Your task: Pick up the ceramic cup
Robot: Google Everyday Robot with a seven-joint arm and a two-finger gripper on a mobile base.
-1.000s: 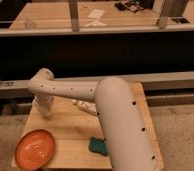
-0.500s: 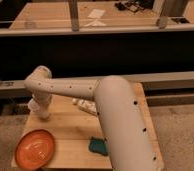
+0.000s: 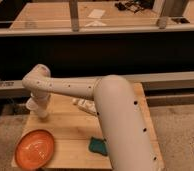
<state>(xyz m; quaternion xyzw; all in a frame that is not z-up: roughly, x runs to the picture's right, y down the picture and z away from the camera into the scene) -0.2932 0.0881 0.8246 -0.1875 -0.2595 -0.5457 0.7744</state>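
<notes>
The ceramic cup [image 3: 30, 105] is a small white cup held above the far left of the wooden table [image 3: 70, 131], just above the orange plate. My white arm reaches from the lower right across the table, and its wrist bends down at the left. The gripper [image 3: 40, 111] has closed on the cup and is holding it. The arm's end hides part of the cup.
An orange plate [image 3: 35, 148] lies at the table's front left corner. A green sponge [image 3: 97, 145] lies near the front middle. A white carton [image 3: 86, 105] lies behind the arm at mid table. A dark counter and rail [image 3: 115, 30] run along the back.
The wrist and gripper have moved up slightly, with the cup in the gripper. The plate, sponge and carton have not moved.
</notes>
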